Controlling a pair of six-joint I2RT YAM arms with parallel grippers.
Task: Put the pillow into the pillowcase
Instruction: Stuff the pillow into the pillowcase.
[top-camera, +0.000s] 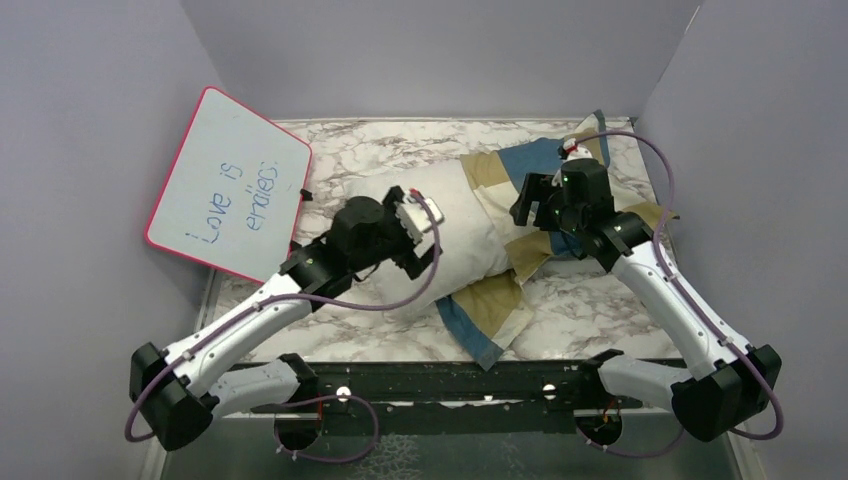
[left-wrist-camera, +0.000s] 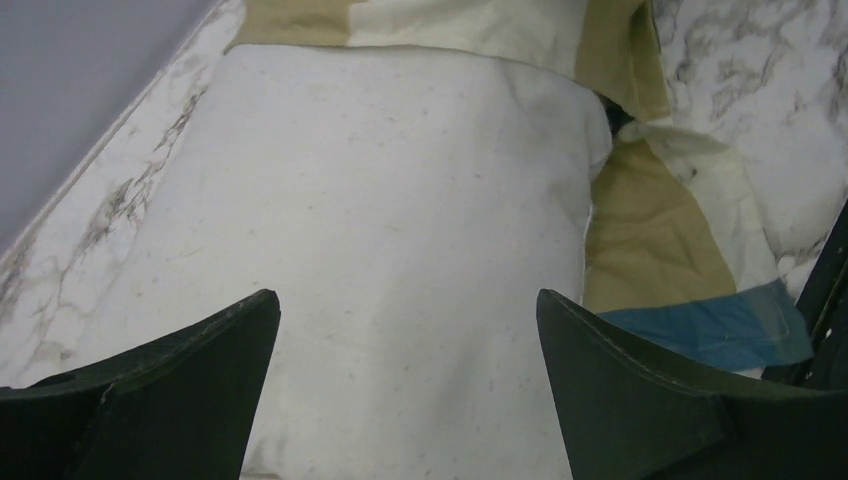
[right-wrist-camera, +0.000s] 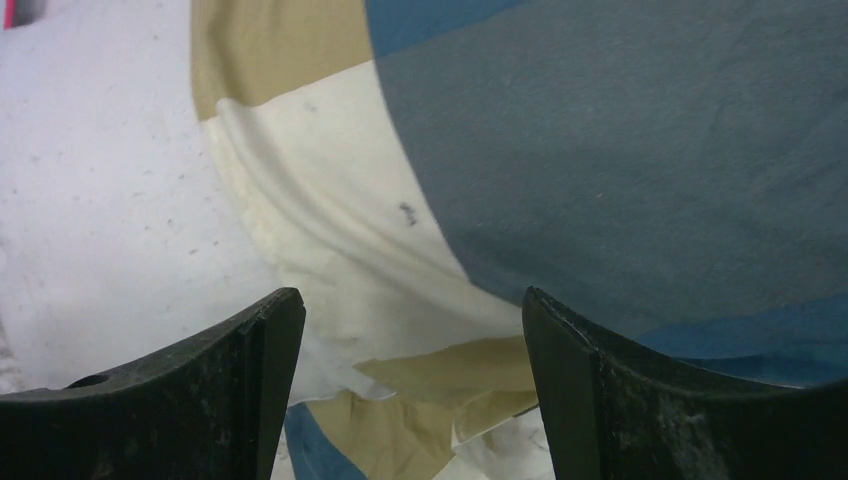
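Pillow (top-camera: 460, 235) lies angled at the middle of the marble bench (top-camera: 600, 310), its right end covered by the edge of the pillowcase (top-camera: 490, 320). Far left: pink-rimmed whiteboard (top-camera: 228, 182) leaning at the wall. Left hand (left-wrist-camera: 405, 296) hovers over the bare white left part of the pillow, fingers spread wide, nothing between them. The pillowcase, checked blue/tan/cream, lies rumpled under and around the pillow's right side. Right hand (right-wrist-camera: 412, 295) is above its blue block, fingers wide, gripping nothing.

Bare worktop (top-camera: 590, 310) front-right of pillow (top-camera: 470, 230) & behind it: room to pass. Whiteboard (top-camera: 228, 185) leans near pillow's left, blocks that side. Pillowcase (top-camera: 495, 320) bunched at pillow's right & front. Left claw (left-wrist-camera: 408, 300) & right claw (right-wrist-camera: 412, 300), spread wide, hang over pillow's ends.
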